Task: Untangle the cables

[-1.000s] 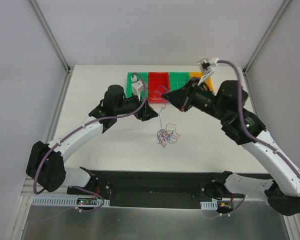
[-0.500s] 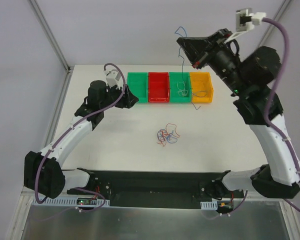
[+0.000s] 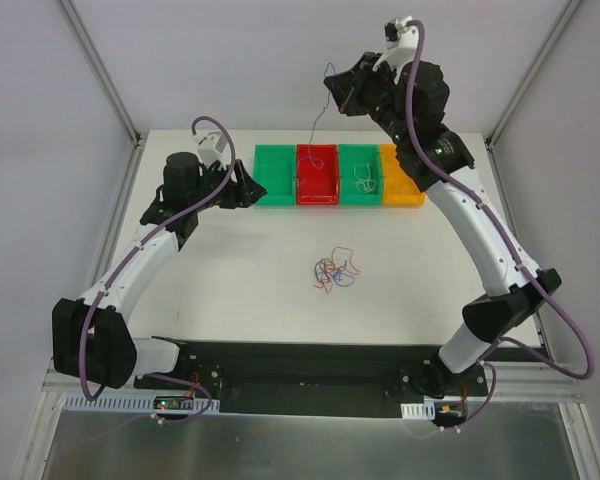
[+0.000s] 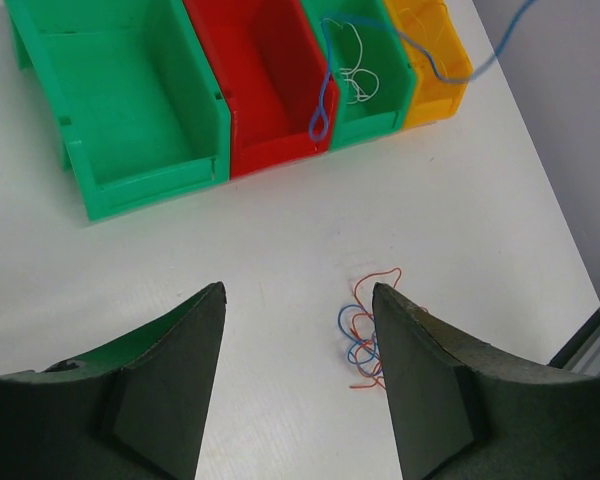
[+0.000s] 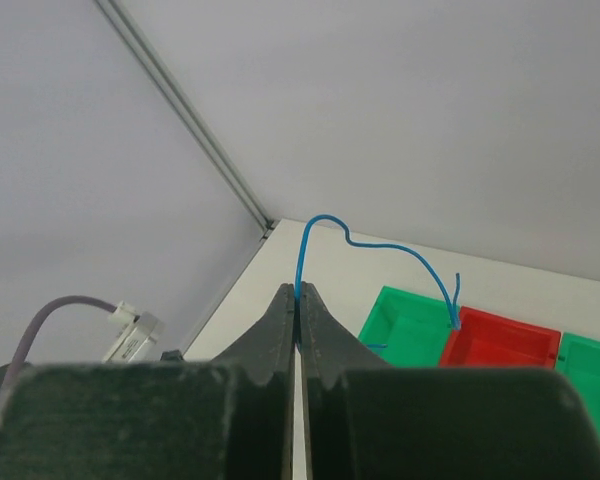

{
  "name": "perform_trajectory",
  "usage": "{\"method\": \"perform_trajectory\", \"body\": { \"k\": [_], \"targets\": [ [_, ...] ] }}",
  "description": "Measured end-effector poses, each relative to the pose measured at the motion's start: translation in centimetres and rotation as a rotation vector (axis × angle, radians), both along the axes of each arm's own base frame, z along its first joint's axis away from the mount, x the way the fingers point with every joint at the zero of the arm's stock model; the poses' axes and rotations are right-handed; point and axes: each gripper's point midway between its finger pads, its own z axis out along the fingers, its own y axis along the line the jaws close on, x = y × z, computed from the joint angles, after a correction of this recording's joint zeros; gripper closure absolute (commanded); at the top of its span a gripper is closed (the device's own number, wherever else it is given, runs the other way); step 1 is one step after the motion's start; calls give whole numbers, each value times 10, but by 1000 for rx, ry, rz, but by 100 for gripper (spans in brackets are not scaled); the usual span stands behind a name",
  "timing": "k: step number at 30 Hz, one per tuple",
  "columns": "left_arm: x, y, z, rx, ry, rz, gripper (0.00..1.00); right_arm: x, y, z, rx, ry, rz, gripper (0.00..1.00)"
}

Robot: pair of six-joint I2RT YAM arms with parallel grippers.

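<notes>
The tangle of cables point(image 3: 335, 270), thin orange, blue and red wires in curls, lies on the white table in front of the bins. It also shows in the left wrist view point(image 4: 365, 335), beside the right finger. My right gripper point(image 3: 338, 92) is raised high and shut on one blue wire point(image 3: 316, 132), whose lower end hangs over the red bin point(image 3: 318, 178). The right wrist view shows its jaws point(image 5: 298, 292) pinching that blue wire point(image 5: 380, 245). My left gripper point(image 3: 258, 190) is open and empty beside the left green bin point(image 3: 277, 175), its jaws point(image 4: 298, 292) wide apart.
A row of bins stands at the table's back: green, red, a second green bin point(image 3: 360, 172) holding a white wire point(image 4: 358, 80), and a yellow bin point(image 3: 400, 180). The hanging blue wire's loop point(image 4: 322, 110) dangles at the red bin's front wall point(image 4: 270, 150).
My right gripper has swung left with the blue wire, from above the yellow and green bins to above the red bin. My left gripper has drawn back slightly to the left.
</notes>
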Motion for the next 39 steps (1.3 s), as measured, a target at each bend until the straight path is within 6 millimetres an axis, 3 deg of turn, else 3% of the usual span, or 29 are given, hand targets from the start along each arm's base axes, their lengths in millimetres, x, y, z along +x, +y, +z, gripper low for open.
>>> {"method": "perform_trajectory", "body": {
  "k": [4, 8, 12, 18, 25, 30, 34, 36, 39],
  "targets": [
    [2, 0, -7, -11, 30, -9, 42, 30, 6, -18, 7, 10, -3, 100],
    [1, -1, -9, -17, 46, -12, 42, 71, 19, -51, 0, 48, 11, 100],
    [0, -1, -7, -29, 50, -20, 42, 113, 32, -103, -27, 96, 21, 100],
    [-1, -3, -6, -34, 51, -27, 42, 151, 38, -187, -83, 194, 15, 100],
    [-2, -4, -5, -48, 60, -44, 43, 153, 36, -247, -112, 278, 8, 100],
    [-2, -7, -11, -54, 81, -60, 43, 143, 35, -292, -139, 358, 17, 100],
    [0, -10, -15, -66, 106, -73, 43, 141, 34, -303, -164, 373, 19, 96],
    [1, -12, -18, -71, 121, -77, 43, 140, 31, -308, -190, 376, 13, 93],
    [2, -14, -25, -75, 146, -85, 41, 139, 25, -315, -243, 396, 1, 65]
  ]
}}
